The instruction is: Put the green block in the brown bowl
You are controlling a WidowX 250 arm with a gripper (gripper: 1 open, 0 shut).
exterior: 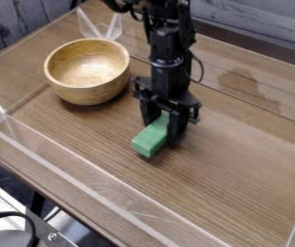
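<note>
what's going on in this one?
One robot arm is working on a wooden table. Its pincer points straight down with its fingers around the far end of the green block; the block's near end looks to be on or just off the tabletop. The brown bowl sits empty to the left and further back, apart from the block. So the block is gripped but not yet carried over to the bowl.

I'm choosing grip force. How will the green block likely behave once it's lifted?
The green block looks like a solid bar with flat faces, so it is probably stiff and should not roll. It seems small next to the gripper, so likely light. The fingers grip only its far end, so it may tilt or pivot when raised.
</note>
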